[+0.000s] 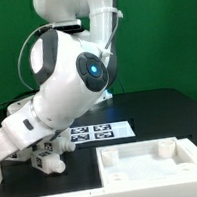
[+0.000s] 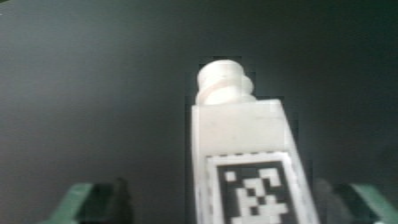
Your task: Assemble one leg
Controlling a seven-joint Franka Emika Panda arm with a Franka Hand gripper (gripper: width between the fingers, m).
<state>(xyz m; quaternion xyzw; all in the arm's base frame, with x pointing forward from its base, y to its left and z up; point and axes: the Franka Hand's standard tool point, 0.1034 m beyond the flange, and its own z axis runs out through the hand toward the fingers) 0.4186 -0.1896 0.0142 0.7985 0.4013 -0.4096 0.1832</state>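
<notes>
In the wrist view a white leg (image 2: 240, 130) lies on the black table, its round threaded tip pointing away and a black-and-white tag on its upper face. My gripper (image 2: 222, 200) is open, with one finger (image 2: 93, 200) on each side of the leg and a dark gap between each finger and the leg. In the exterior view the arm is bent low at the exterior view's left, with the gripper (image 1: 42, 156) down at the table. The leg is hard to make out there.
The marker board (image 1: 101, 132) lies flat on the table just to the exterior view's right of the gripper. A wide white square panel (image 1: 156, 166) with a raised rim and corner sockets sits at the front right. A green wall stands behind.
</notes>
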